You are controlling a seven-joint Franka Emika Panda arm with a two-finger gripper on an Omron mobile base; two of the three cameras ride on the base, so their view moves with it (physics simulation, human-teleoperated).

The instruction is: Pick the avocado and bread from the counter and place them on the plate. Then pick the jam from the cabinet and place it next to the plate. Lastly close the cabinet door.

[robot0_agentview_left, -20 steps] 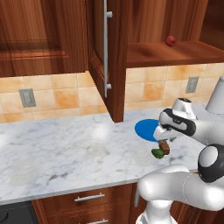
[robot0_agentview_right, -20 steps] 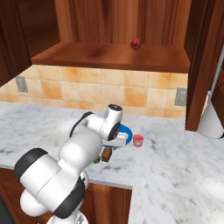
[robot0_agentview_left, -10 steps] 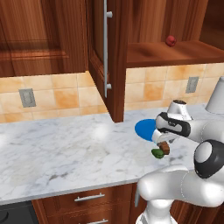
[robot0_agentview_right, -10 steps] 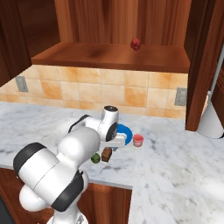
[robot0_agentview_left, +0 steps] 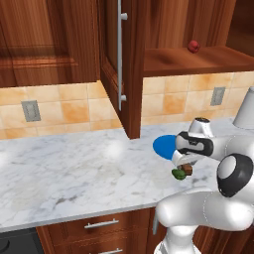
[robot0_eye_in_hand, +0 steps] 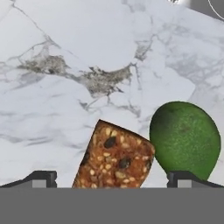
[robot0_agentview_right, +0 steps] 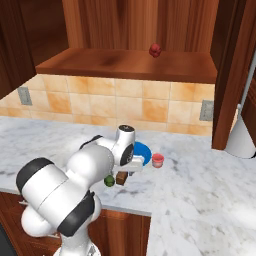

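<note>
Left base view: we see the gripper (robot0_agentview_left: 184, 163) hanging low over the counter (robot0_agentview_left: 74, 173), just above the avocado (robot0_agentview_left: 177, 173) and the bread (robot0_agentview_left: 187, 170), which lie touching side by side near the front edge. The plate (robot0_agentview_left: 163, 145) lies just behind them, partly hidden by the hand. Above, the cabinet door (robot0_agentview_left: 115, 59) stands open, and a dark red round thing (robot0_agentview_left: 194, 46) sits on the cabinet (robot0_agentview_left: 193, 59) shelf.

Right base view: we find the avocado (robot0_agentview_right: 109, 181) left of the bread (robot0_agentview_right: 121, 178), both just in front of the plate (robot0_agentview_right: 142, 150). The jam (robot0_agentview_right: 158, 160) stands on the counter (robot0_agentview_right: 200, 190) just right of the plate.

Hand view: we look down on the bread (robot0_eye_in_hand: 114, 157) and the avocado (robot0_eye_in_hand: 185, 138), close together. The two fingertips (robot0_eye_in_hand: 37, 178) stand wide apart, released, grasping nothing.
</note>
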